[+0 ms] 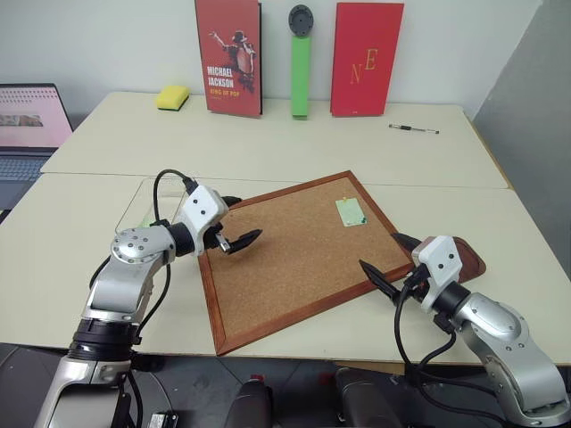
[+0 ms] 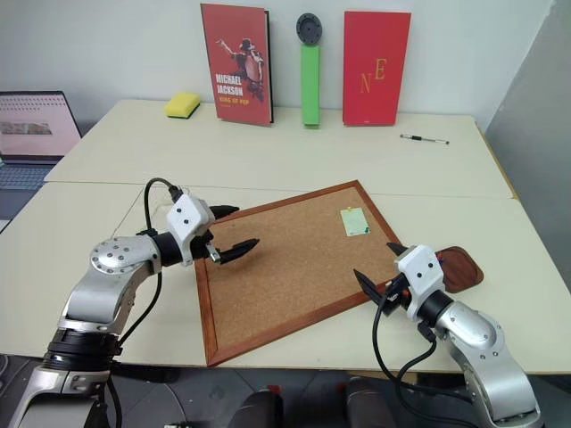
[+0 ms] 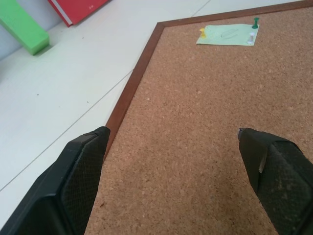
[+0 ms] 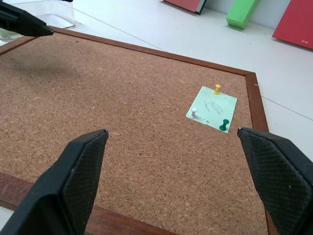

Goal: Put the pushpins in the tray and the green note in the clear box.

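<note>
Cork board [image 1: 294, 259] on cream table [image 1: 268, 147]

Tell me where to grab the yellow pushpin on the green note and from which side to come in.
Grip the yellow pushpin by its raised head, likely coming from above the cork board, fingers straddling it. It stands upright at one edge of the green note, with a white pin and a green pin spaced apart, so the open right gripper has room to close.

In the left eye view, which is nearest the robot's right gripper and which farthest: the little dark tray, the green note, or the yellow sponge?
From the right gripper:
1. Tray, just beside it.
2. Green note, pinned on the cork board.
3. Yellow sponge, far back left.
</note>
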Robot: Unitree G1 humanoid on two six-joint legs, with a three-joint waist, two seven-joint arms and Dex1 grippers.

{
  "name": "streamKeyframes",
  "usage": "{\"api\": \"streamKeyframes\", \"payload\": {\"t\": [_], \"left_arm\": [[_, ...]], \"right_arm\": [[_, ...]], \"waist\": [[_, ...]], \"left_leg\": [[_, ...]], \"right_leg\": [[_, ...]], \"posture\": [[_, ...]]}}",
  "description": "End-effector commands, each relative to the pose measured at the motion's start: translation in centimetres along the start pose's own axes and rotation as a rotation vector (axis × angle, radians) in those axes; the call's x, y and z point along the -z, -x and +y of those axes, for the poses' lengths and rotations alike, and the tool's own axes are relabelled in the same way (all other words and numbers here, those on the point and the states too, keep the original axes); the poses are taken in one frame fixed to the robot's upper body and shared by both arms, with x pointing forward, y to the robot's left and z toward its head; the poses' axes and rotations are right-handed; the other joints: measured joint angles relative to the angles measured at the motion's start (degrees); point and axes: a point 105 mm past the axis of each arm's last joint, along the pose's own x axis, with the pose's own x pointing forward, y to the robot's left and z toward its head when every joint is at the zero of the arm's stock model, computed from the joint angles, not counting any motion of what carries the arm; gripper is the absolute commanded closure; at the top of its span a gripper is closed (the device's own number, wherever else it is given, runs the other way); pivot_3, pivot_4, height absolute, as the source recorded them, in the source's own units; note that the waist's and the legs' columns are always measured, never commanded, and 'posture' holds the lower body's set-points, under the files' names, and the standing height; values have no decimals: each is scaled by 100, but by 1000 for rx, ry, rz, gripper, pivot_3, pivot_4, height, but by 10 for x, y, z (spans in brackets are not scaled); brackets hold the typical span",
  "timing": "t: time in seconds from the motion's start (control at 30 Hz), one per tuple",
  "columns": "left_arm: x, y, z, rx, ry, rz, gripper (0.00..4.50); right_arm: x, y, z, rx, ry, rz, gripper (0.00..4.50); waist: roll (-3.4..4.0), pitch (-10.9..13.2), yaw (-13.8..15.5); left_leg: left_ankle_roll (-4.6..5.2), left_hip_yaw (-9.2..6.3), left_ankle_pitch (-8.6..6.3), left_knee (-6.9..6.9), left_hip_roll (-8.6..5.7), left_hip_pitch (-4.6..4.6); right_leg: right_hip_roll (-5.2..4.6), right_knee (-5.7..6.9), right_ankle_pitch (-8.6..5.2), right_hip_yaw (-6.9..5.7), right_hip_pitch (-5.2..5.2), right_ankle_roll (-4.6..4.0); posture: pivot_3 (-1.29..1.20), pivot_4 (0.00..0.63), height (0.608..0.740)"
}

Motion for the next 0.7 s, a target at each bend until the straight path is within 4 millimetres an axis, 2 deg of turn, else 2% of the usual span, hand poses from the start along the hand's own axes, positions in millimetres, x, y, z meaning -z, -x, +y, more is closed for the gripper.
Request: {"api": "streamKeyframes", "payload": {"t": [0.03,0.27,0.7], "left_arm": [[-15,4,9,-27,-39,-45,36],[-12,2,4,3,-27,-14,36],[-26,-5,-13,98,3,-86,36]], "right_arm": [[-10,1,-2,-3,27,-29,0],[-10,1,-1,-3,28,-29,0],[-12,-3,4,-28,25,-36,0]], "waist": [[0,0,0],[0,0,-1],[0,0,0]], "left_leg": [[0,0,0,0,0,0],[0,0,0,0,0,0],[0,0,0,0,0,0]], "right_leg": [[0,0,0,0,0,0],[0,0,0,0,0,0],[0,0,0,0,0,1]], "posture": [[0,150,740],[0,150,740],[0,150,740]]}}
